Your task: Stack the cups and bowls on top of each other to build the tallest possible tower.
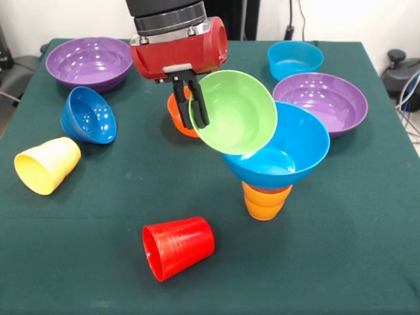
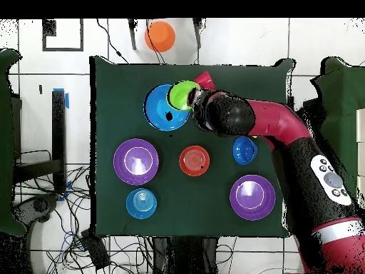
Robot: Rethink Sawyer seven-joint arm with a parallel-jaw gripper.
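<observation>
My gripper is shut on the left rim of the green bowl and holds it tilted, its opening facing the camera, just above the large blue bowl. That blue bowl sits upright on the orange cup, forming a short tower. The red cup and the yellow cup lie on their sides. The orange bowl is partly hidden behind the gripper. In the overhead view the green bowl overlaps the blue bowl beside the gripper.
A dark blue bowl lies tipped on its side at the left. Two purple bowls and a cyan bowl stand along the far side of the green table. An orange object sits off the table.
</observation>
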